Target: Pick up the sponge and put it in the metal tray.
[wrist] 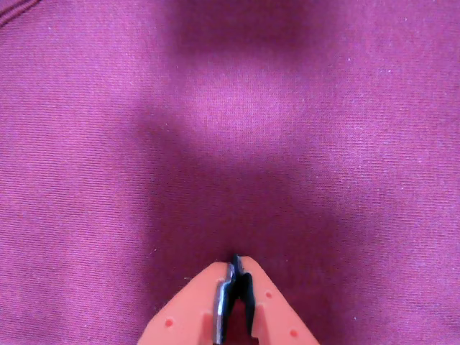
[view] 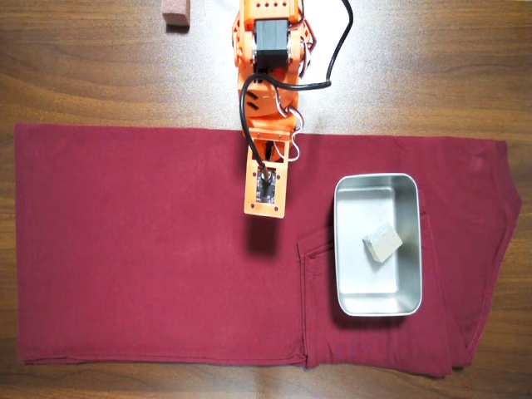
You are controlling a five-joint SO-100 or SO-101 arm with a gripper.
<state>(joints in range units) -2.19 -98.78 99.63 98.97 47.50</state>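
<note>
In the overhead view the pale grey-beige sponge lies inside the shiny metal tray, near its middle. The tray rests on the right part of a dark red cloth. My orange gripper hangs over the cloth to the left of the tray, apart from it. In the wrist view the gripper has its jaws closed together with nothing between them, over bare cloth. Neither sponge nor tray shows in the wrist view.
The dark red cloth covers most of the wooden table. A pinkish-brown block sits at the table's top edge, left of the arm's base. A black cable loops beside the arm.
</note>
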